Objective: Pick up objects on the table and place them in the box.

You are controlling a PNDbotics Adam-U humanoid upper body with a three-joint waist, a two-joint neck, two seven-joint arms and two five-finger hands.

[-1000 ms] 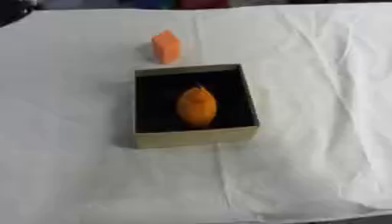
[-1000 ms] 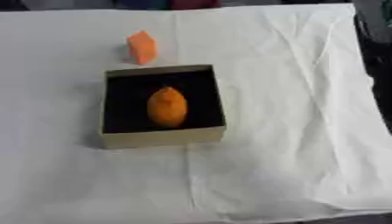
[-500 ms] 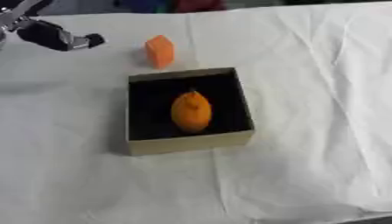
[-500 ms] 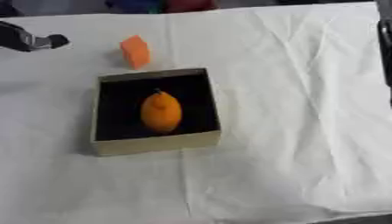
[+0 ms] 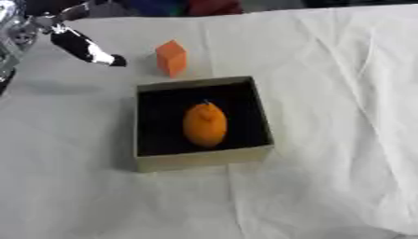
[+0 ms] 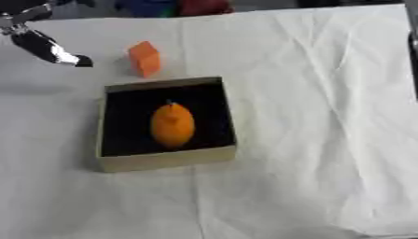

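A shallow cardboard box (image 5: 200,159) with a dark inside sits on the white cloth at mid-table. An orange oval fruit (image 5: 204,124) lies inside it. Just behind the box's far edge an orange block (image 5: 171,57) stands on the cloth. My left hand (image 5: 81,44) comes in from the upper left, held above the cloth. Its black and silver fingers are stretched out, and their tips stop a little to the left of the block without touching it. Nothing is in the hand. My right hand shows in neither view.
White wrinkled cloth (image 6: 326,116) covers the table, with open cloth to the right of the box and in front of it. Blue and red things (image 6: 176,7) lie beyond the far edge. The cloth's right edge runs near the right eye view's border.
My left hand has come in from the upper left and moved right and down toward the orange block. The view has shifted slightly. Box, fruit and block have stayed put.
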